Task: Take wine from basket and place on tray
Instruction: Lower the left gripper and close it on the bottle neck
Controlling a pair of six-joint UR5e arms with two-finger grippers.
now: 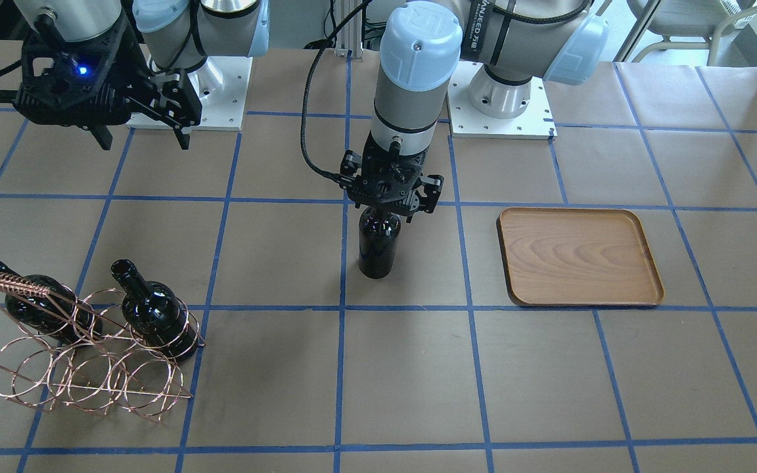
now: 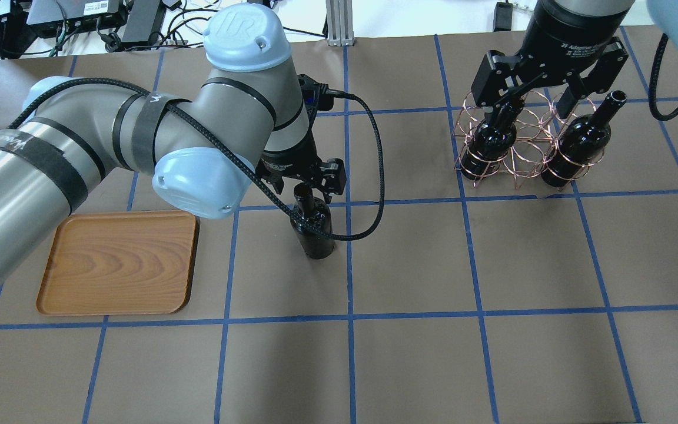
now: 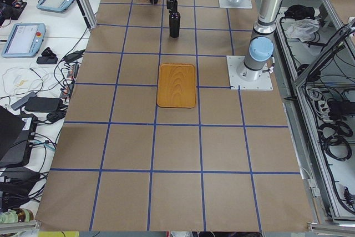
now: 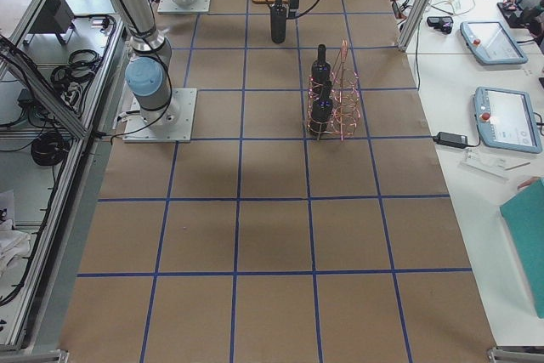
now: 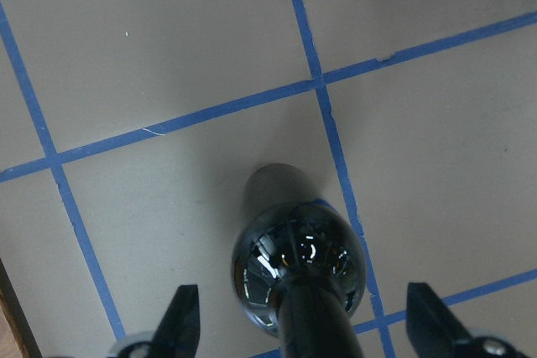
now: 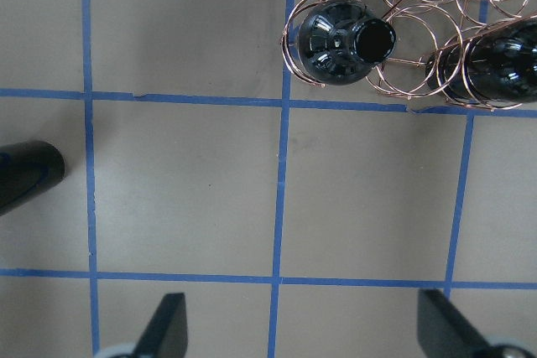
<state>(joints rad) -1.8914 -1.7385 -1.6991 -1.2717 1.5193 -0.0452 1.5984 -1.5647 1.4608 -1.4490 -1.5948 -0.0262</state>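
The wine (image 1: 378, 246) is standing upright on the bench (image 1: 418, 394), between the basket (image 1: 89, 378) and the tray (image 1: 579, 256) and apart from both. The left hand (image 5: 304, 320) is hanging over it, its fingers (image 5: 180, 324) spread wide on either side of the neck and not touching it. The right hand (image 6: 304, 320) is hovering above the basket, also wide open and holding nothing. Two more bottles (image 1: 155, 312) are sitting in the basket's rings.

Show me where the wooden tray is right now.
In the overhead view the tray lies flat on the table's left side, with an upright wine bottle standing apart to its right.
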